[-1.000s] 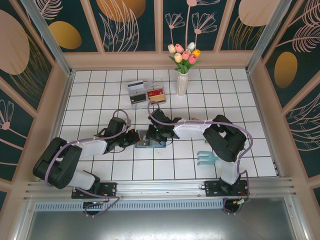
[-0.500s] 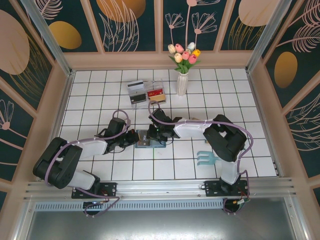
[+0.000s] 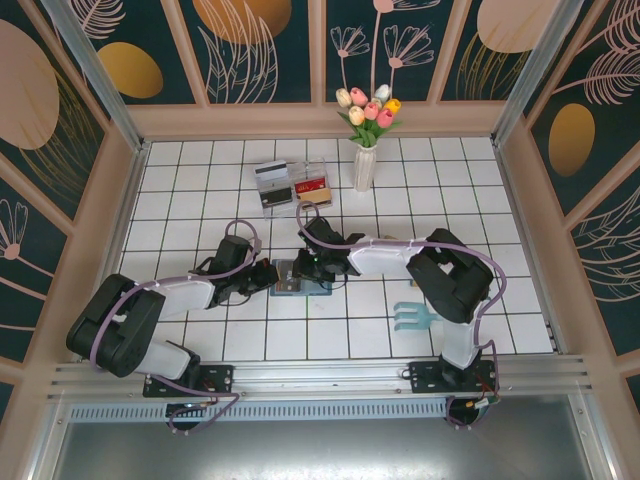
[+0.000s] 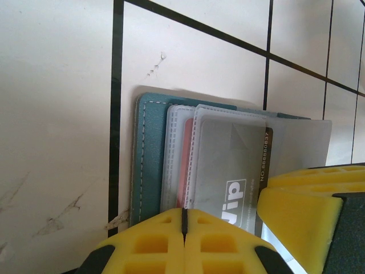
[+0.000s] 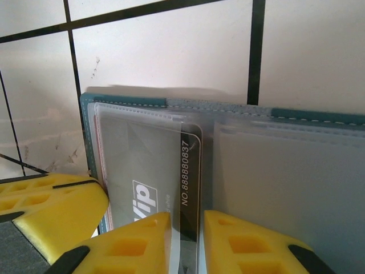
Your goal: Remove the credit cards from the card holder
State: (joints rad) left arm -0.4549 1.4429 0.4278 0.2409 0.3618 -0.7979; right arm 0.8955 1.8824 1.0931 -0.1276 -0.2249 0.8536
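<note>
The teal card holder (image 3: 292, 279) lies open on the tiles between my two grippers. In the left wrist view the card holder (image 4: 149, 154) shows clear slots with a grey "vip" credit card (image 4: 234, 165) and a red card edge (image 4: 183, 171). My left gripper (image 4: 184, 220) is shut, its tips pinching the holder's near edge. My right gripper (image 5: 187, 228) stands open by a narrow gap over the grey card (image 5: 148, 165). The card's dark numbered strip pokes out of its slot into that gap. The left gripper (image 3: 268, 276) and the right gripper (image 3: 318, 270) stand apart over the holder.
A clear two-compartment tray (image 3: 290, 185) at the back holds a grey and a red card. A white vase of tulips (image 3: 364, 165) stands right of it. A light-blue hand rake (image 3: 412, 316) lies near the right arm. Wooden walls ring the tiled floor.
</note>
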